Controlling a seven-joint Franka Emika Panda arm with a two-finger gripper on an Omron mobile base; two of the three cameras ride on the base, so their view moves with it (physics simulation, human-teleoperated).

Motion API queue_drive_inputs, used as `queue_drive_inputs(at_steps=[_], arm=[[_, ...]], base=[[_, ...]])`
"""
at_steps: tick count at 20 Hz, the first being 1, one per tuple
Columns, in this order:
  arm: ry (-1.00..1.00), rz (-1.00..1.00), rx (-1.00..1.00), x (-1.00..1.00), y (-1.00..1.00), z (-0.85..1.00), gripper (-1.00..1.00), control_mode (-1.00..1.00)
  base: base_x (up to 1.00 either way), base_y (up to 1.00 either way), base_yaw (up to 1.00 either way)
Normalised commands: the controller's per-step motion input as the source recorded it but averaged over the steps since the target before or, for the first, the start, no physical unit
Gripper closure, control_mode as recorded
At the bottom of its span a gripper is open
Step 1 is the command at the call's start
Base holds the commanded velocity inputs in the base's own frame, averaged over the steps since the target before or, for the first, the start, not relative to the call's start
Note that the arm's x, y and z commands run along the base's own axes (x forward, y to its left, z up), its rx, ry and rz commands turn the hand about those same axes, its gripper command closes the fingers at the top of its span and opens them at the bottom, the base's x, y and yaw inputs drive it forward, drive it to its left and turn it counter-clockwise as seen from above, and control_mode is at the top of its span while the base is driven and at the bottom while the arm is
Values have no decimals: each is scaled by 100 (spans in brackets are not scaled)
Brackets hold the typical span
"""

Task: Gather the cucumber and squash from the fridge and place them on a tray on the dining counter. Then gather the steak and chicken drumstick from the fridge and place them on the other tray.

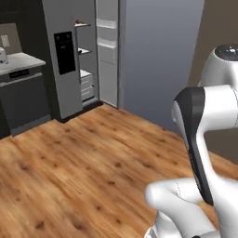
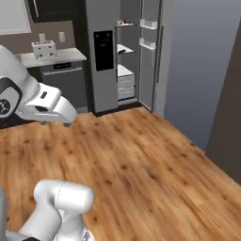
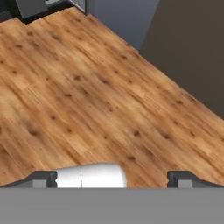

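The tall grey fridge stands across the wooden floor, with its black dispenser panel on the shut left door. Its right door is swung open, showing white shelves and drawers. A small reddish item lies on the top shelf, too small to name. In the hand view my gripper is open, its two dark fingertips far apart with nothing between them, and it looks down at bare floor well short of the fridge.
Left of the fridge a grey counter with a toaster sits over a dark appliance front. A broad grey wall and a dark brown wall bound the right. Open wood floor lies between me and the fridge.
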Motion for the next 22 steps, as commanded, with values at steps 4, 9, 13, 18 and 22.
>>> queue_drive_inputs(at_steps=[4, 9, 13, 18, 22], arm=[[0, 0, 0, 0, 0, 0, -100, 100], [0, 0, 0, 0, 0, 0, -100, 100], [0, 0, 0, 0, 0, 0, -100, 100], [0, 0, 0, 0, 0, 0, -100, 100], [0, 0, 0, 0, 0, 0, -100, 100]], base=[[100, -9, 45], [100, -24, 41], [100, -25, 34], [100, -26, 28], [100, -62, 9]])
